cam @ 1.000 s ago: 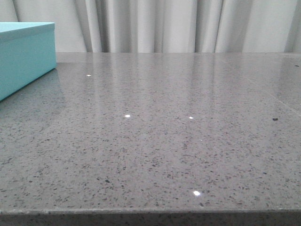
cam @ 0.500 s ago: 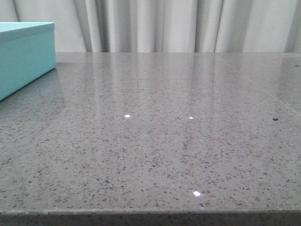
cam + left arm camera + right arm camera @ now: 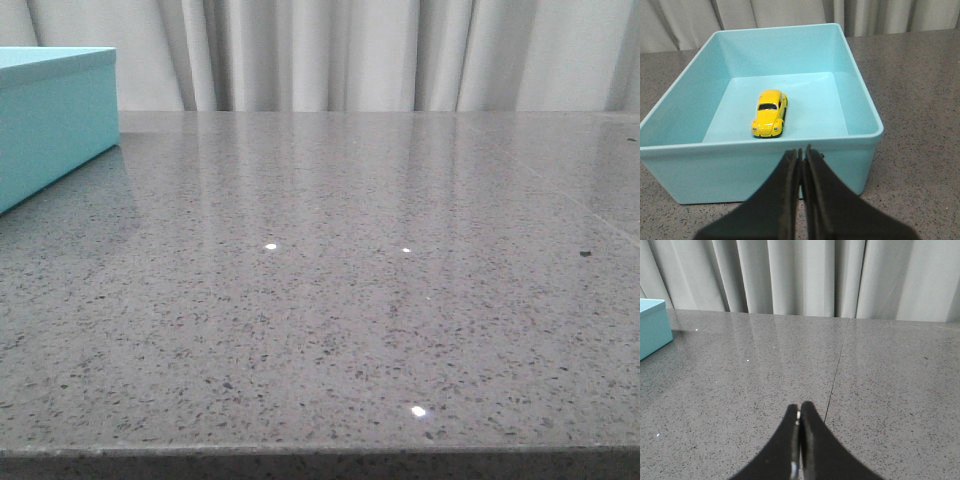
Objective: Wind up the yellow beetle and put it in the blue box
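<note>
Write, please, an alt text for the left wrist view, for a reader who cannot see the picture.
A small yellow beetle toy car sits on the floor of an open, lidless blue box on a grey speckled table. In the foreground, the left gripper is shut and empty, just outside the box's near wall. Pale curtains hang behind.

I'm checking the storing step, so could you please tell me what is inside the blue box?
The left wrist view shows the box open, with only the yellow beetle on its floor. The near wall hides a strip of floor.
</note>
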{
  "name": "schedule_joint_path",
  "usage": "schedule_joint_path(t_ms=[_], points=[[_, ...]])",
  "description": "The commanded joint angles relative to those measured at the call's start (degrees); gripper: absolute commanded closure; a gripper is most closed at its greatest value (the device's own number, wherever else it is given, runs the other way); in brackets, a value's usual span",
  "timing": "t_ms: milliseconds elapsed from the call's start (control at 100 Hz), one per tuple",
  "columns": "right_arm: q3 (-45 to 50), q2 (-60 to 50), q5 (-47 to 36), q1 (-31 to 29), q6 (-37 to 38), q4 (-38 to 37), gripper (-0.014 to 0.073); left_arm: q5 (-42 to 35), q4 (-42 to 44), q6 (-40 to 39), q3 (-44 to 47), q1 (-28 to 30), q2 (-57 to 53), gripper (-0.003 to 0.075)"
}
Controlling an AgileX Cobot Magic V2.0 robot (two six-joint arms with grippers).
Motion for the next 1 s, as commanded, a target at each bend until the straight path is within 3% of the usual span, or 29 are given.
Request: schedule_joint_path(t_ms=[0,230,390,550,990], points=[[-1.40,0.30,-4.61,-0.14,-0.50,-1.22,0.0659,-4.04,-1.05,-0.12,-1.48,0.21,0.67,0.0738],[-1.40,0.30,-4.61,-0.14,-0.50,-1.22,0.0659,-8.04,3.81,-4.54,-1.02,-3.98,0.21,0.0738],[-1.40,0.30,-4.61,-0.14,-0.50,-1.22,0.0659,-20.86,8.16,-5.90,3.95,-8.23,-0.05,0.0738],[-1.40,0.30,-4.61,-0.14,-0.50,-1.22,0.0659,-30.44,8.16,-6.58,10.56,-8.85,-2.25,0.0738],[-1.40,0.30,-4.61,-0.14,-0.50,-1.22,0.0659,-36.66,8.03,-11.33,28.30,-8.64,-14.99,0.0738]])
